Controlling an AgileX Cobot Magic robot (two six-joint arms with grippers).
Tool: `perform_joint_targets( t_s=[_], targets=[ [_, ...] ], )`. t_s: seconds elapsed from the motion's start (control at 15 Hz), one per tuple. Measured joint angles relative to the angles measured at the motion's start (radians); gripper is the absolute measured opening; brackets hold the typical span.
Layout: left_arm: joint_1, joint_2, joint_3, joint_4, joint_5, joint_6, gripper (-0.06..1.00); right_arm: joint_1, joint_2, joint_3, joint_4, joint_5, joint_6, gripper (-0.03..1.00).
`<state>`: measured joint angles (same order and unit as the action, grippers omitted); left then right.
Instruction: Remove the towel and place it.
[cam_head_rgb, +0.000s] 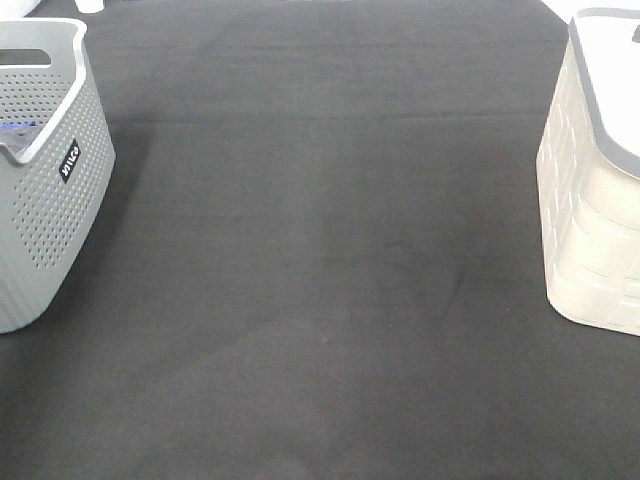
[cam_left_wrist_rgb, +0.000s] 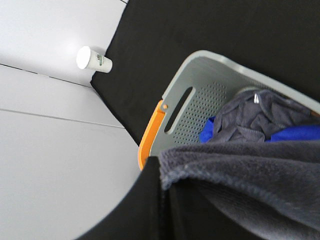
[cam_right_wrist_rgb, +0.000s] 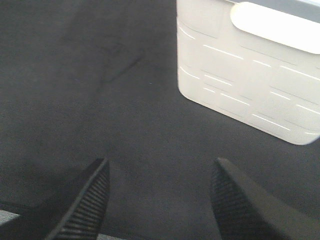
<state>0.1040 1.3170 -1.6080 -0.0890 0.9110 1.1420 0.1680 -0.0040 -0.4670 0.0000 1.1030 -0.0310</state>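
In the left wrist view the towel (cam_left_wrist_rgb: 250, 175), a grey-lavender cloth with a stitched hem, fills the near foreground. My left gripper (cam_left_wrist_rgb: 162, 192) is shut on its edge, holding it above the grey perforated basket (cam_left_wrist_rgb: 200, 100). Neither arm shows in the exterior high view. My right gripper (cam_right_wrist_rgb: 160, 200) is open over bare black table with nothing between its fingers (cam_right_wrist_rgb: 87, 205), a short way from the white basket (cam_right_wrist_rgb: 240, 70).
The grey basket (cam_head_rgb: 50, 200) stands at the table's left edge, holding a dark grey cloth (cam_left_wrist_rgb: 255, 117) and a blue cloth (cam_left_wrist_rgb: 295, 132). The white basket (cam_head_rgb: 590, 200) stands at the right edge. A white cylinder (cam_left_wrist_rgb: 92, 58) sits by the black table cover's edge.
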Motion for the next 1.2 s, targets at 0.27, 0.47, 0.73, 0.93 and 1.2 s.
perform_joint_targets(
  t_s=[0.27,0.47,0.73,0.93,1.2],
  targets=[
    [0.0,-0.007,-0.109,-0.071,0.019,-0.093,0.0,0.0,0.0,-0.02,0.12,-0.041,-0.054,0.59],
    [-0.03,-0.008,-0.203,-0.082,0.02,-0.141,0.0,0.0,0.024,-0.02,0.149,-0.055,-0.075,0.59],
    [-0.196,0.032,-0.293,0.009,0.011,-0.25,0.0,0.0,0.22,-0.02,0.186,-0.16,-0.162,0.59],
    [-0.346,0.144,-0.425,0.186,0.011,-0.423,0.0,0.0,0.364,-0.02,0.269,-0.259,-0.239,0.59],
    [-0.531,0.319,-0.625,0.389,0.039,-0.661,0.0,0.0,0.529,-0.021,0.422,-0.406,-0.4,0.59]
  ],
)
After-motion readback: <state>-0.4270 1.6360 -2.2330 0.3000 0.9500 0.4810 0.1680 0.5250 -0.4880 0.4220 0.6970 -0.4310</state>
